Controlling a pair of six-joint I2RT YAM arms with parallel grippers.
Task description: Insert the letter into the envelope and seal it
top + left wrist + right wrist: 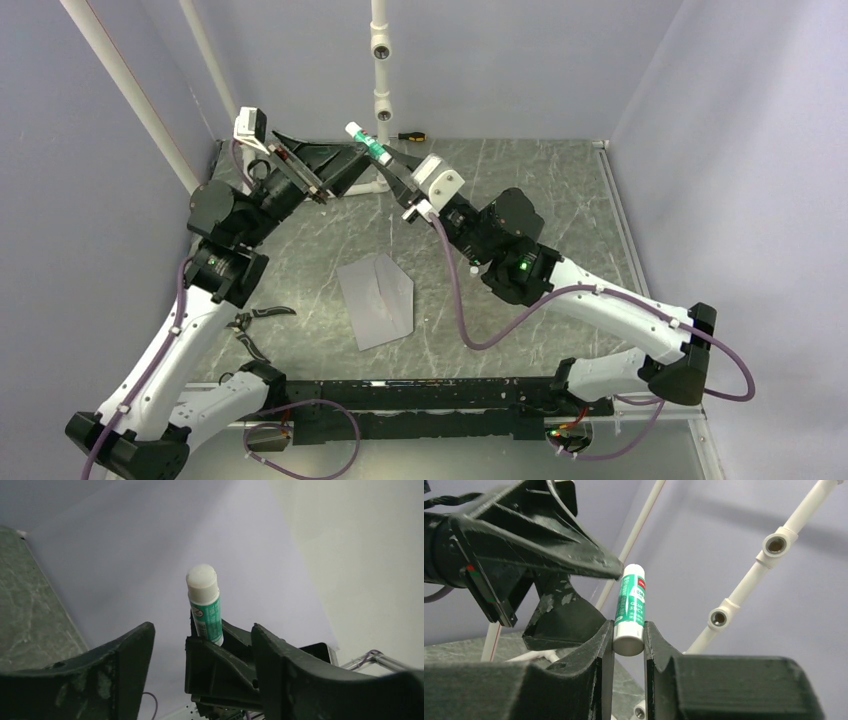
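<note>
Right claw is clamped on a glue stick. Left claw, jaws apart, sits at its 9 o'clock. The envelope lies on the desk at 6 o'clock.

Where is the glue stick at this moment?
The green-and-white plastic glue stick is in mid-air near the top view's rear centre, pinched at its base by the right gripper, close beside the open left gripper.

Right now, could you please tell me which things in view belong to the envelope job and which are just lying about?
Job:
envelope
glue stick, gripped by the right gripper
left gripper, open, close by
(letter not visible)

Lying about:
screwdriver at the back
white pipe frame
</note>
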